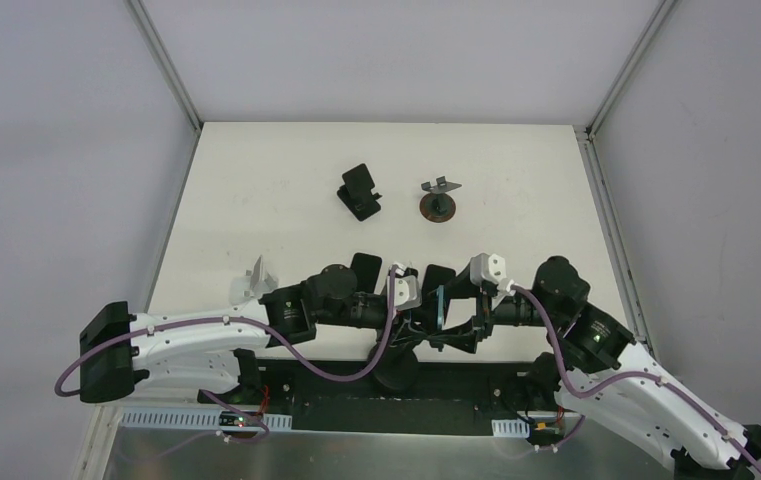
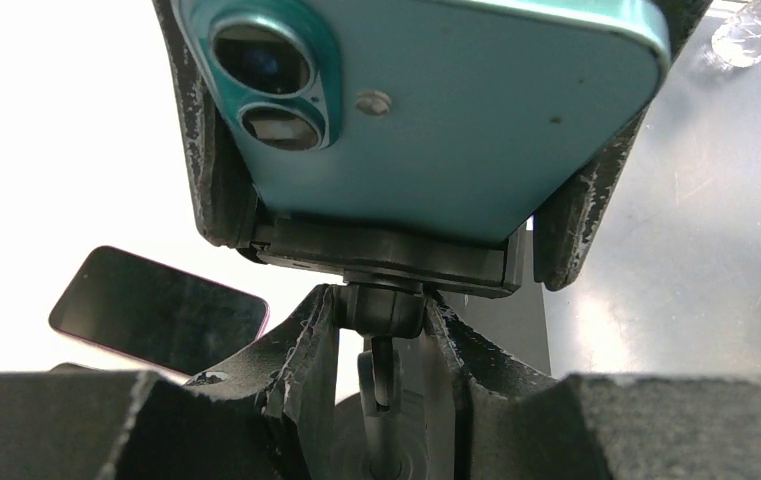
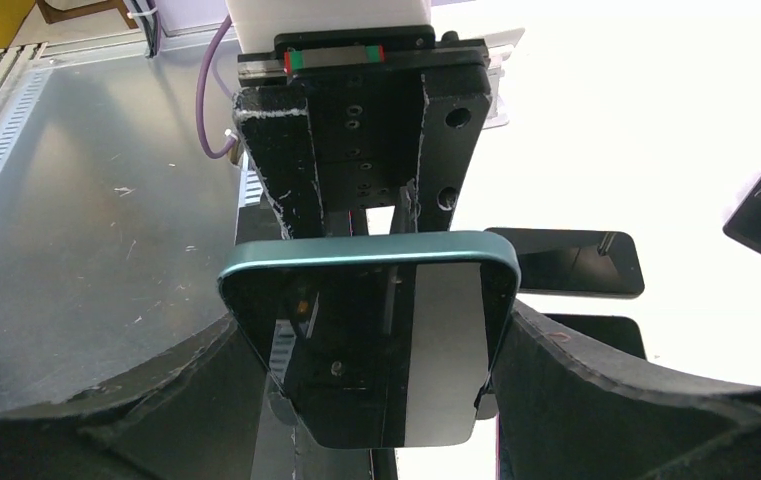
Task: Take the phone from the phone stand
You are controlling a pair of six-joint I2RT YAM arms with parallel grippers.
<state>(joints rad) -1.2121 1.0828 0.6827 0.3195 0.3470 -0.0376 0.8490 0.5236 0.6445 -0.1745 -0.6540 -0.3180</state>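
A teal phone (image 2: 456,110) sits upright in the clamp of a black phone stand (image 2: 386,258) at the table's near edge, between the two arms (image 1: 439,305). My left gripper (image 2: 384,312) is shut on the stand's neck just below the clamp. My right gripper (image 3: 381,338) is shut on the phone, with a finger (image 3: 206,380) pressed against each side. The phone's dark screen (image 3: 356,340) faces the right wrist camera. The stand's round base (image 1: 396,372) shows below the grippers.
Two dark phones (image 3: 568,262) (image 3: 601,335) lie flat on the white table behind the grippers. A black stand (image 1: 361,192) and a metal stand on a round base (image 1: 440,203) are farther back. A white stand (image 1: 260,274) is at the left. A grey metal shelf (image 3: 86,230) runs along the near edge.
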